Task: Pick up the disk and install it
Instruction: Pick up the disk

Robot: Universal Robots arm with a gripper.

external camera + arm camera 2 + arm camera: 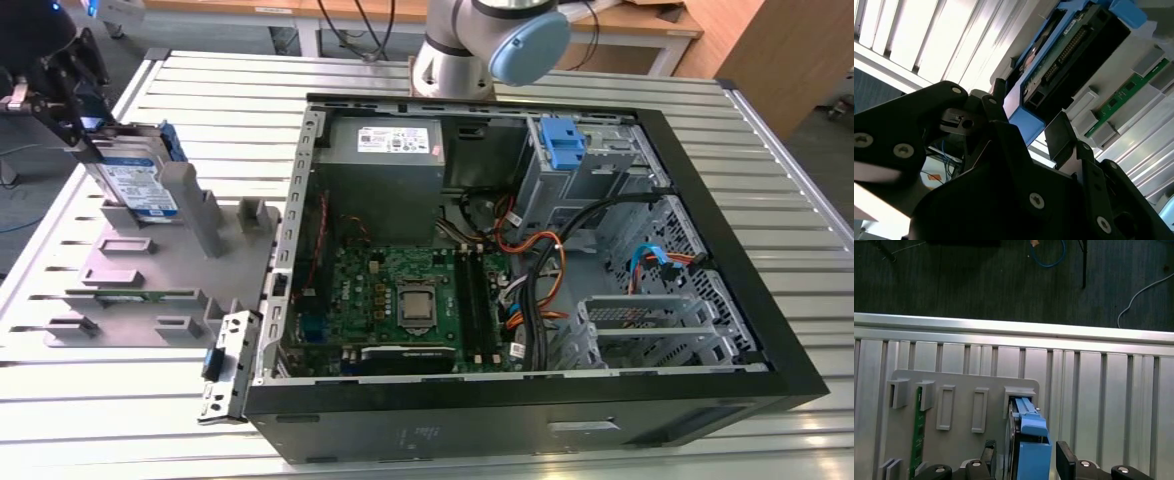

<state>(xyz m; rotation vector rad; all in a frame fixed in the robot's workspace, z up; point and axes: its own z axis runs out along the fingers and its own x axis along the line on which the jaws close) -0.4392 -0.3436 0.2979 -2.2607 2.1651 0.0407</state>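
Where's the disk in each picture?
Exterior view: the disk stands upright at the grey holder, at the exterior view's left.
First wrist view: the disk sits edge-on at the grey holder's slot.
Second wrist view: the disk's connector end shows, by the grey holder.
Shared landmark: the grey holder.

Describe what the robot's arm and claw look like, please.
The thick silver-grey tubular arm has a round pale-blue joint cap. The matte black angular claw is chunky plates dotted with silver screw heads, ending in two flat black fingers.
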